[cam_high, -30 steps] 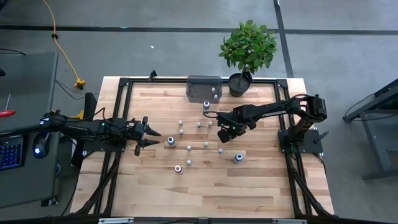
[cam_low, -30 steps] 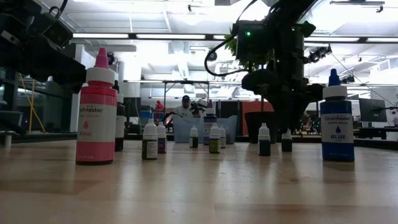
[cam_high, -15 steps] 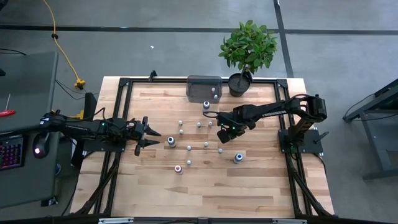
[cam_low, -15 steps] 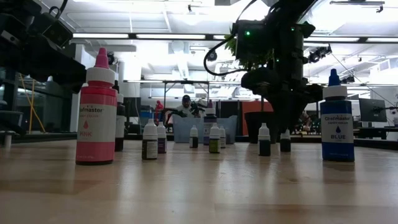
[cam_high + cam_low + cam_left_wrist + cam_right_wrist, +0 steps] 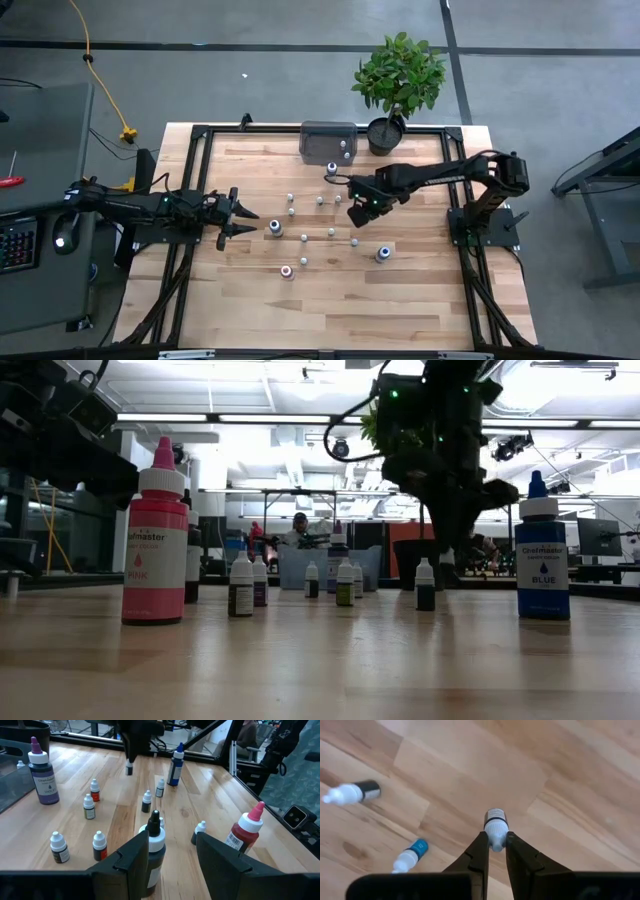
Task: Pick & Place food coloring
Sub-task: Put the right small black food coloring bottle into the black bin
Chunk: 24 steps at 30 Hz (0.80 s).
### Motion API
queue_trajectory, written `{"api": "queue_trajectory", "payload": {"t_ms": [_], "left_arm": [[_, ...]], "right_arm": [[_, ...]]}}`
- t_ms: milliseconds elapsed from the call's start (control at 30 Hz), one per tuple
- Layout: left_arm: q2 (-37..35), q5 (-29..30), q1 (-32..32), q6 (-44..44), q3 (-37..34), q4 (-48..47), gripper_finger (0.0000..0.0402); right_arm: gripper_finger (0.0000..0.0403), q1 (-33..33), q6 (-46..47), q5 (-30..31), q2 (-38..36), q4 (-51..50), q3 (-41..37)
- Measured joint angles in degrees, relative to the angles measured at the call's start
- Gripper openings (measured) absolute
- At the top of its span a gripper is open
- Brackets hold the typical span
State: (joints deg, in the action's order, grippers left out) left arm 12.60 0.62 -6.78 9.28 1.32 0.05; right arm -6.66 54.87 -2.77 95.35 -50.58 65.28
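Several small food coloring bottles [image 5: 304,237] stand upright and scattered on the wooden table [image 5: 400,300], with larger ones among them: blue [image 5: 541,550], pink [image 5: 155,535] and violet [image 5: 44,775]. My right gripper [image 5: 359,207] hangs over the table's middle, pointing down, shut on one tiny white-capped bottle [image 5: 495,822], seen in the left wrist view as a small dark bottle [image 5: 129,768]. My left gripper [image 5: 243,217] waits open and level at the left. A black-tipped bottle [image 5: 155,845] stands just ahead of its fingers. My right gripper pinches the tiny bottle's white cap [image 5: 496,839] between its two fingertips, coming from above and pointing down. The bottle hangs upright below the fingers, its dark body [image 5: 129,770] clear of the table.
A grey tray [image 5: 322,135] with two small bottles in it sits at the far edge, beside a potted plant [image 5: 399,75]. A black frame runs along the table's edges. Bare wood lies toward the near edge. People show in the room beyond the table.
My right gripper has risen straight up, taking the tiny bottle with it. The bottle stood on the table a second ago and now hangs upright, clear of the wood. The other bottles have stayed put.
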Motion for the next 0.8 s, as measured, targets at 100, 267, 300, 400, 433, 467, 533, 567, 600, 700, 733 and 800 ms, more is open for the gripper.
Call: {"api": "queue_trajectory", "payload": {"t_ms": [100,267,300,400,433,467,533,567,600,700,733,800], "left_arm": [[0.0,0.0,0.0,0.0,0.0,0.0,0.0163],[0.0,0.0,0.0,0.0,0.0,0.0,0.0163],[0.0,0.0,0.0,0.0,0.0,0.0,0.0163],[0.0,0.0,0.0,0.0,0.0,0.0,0.0163],[0.0,0.0,0.0,0.0,0.0,0.0,0.0163],[0.0,0.0,0.0,0.0,0.0,0.0,0.0163],[0.0,0.0,0.0,0.0,0.0,0.0,0.0163],[0.0,0.0,0.0,0.0,0.0,0.0,0.0163],[0.0,0.0,0.0,0.0,0.0,0.0,0.0163],[0.0,0.0,0.0,0.0,0.0,0.0,0.0163],[0.0,0.0,0.0,0.0,0.0,0.0,0.0163],[0.0,0.0,0.0,0.0,0.0,0.0,0.0163]], "right_arm": [[0.0038,-0.1,-1.6,0.9,-0.1,-3.1,3.4],[0.0040,-0.8,-4.0,3.1,-0.1,-6.1,10.1],[0.0041,-1.0,-4.4,3.8,-0.1,-6.3,11.5],[0.0042,-1.7,-6.1,5.5,-0.1,-6.7,15.2],[0.0041,-2.0,-6.7,6.0,-0.1,-6.6,16.5],[0.0039,-2.2,-7.3,6.5,-0.1,-6.5,17.8],[0.0038,-2.5,-8.4,7.5,-0.1,-6.4,20.1],[0.0038,-2.8,-8.8,8.0,-0.1,-6.3,21.1],[0.0039,-3.0,-9.2,8.4,0.1,-6.3,22.1],[0.0043,-4.1,-10.8,8.4,1.1,-6.2,24.7],[0.0043,-4.5,-11.5,8.3,1.7,-6.2,25.6],[0.0041,-5.3,-12.9,8.3,3.2,-6.3,28.0]]}}
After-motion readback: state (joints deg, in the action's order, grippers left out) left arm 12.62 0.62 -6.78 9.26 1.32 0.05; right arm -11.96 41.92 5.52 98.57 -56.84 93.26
